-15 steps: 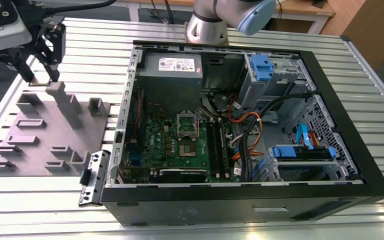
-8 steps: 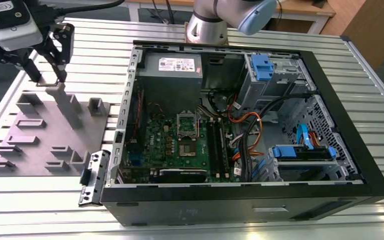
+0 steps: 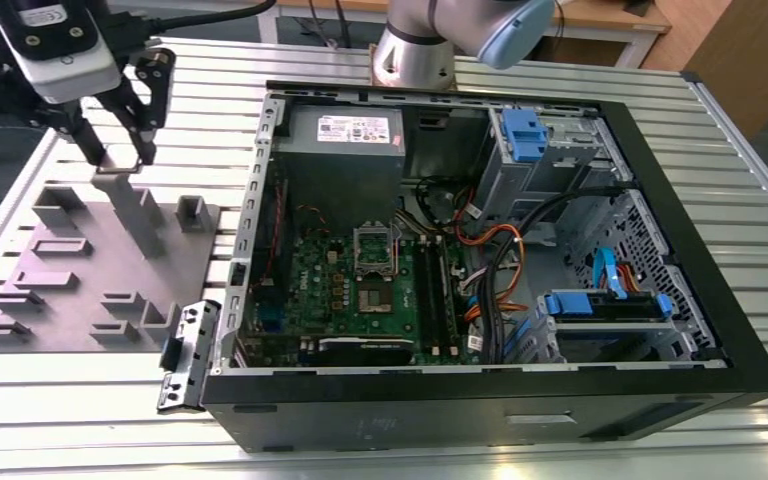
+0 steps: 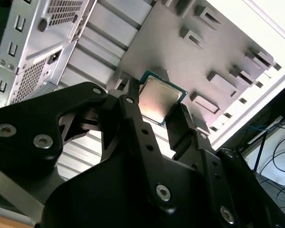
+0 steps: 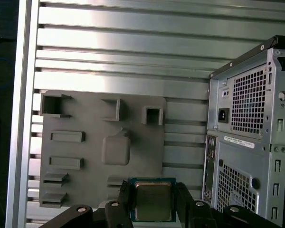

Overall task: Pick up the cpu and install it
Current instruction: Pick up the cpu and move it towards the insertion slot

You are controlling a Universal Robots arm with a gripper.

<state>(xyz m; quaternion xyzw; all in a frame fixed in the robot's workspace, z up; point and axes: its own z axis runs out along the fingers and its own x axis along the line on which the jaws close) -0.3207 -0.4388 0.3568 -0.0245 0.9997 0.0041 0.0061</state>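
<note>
The end effector (image 3: pixel 117 160) is clenched on the cpu (image 5: pixel 153 200), one chip only. In both wrist views its two fingers (image 5: pixel 124 199) press two opposite edges of the cpu (image 4: pixel 160 99), and the other two edges stay free. Below the end effector lies one grey holder plate (image 3: pixel 84 265) on the ribbed metal bench (image 3: pixel 77 400). A tall post of this plate stands just under the chip, and I cannot tell if they touch. The first wrist view shows three box-like pockets (image 5: pixel 111 109) in a row on the plate and one rounded square top, that of the tall post. Beside the end effector, toward the exterior view's right, stands one open computer case (image 3: pixel 491 405). Its near wall edge is apart from the fingers, with bare bench between. Inside the case lie one green board (image 3: pixel 337 295) and one socket frame (image 3: pixel 375 250).
</note>
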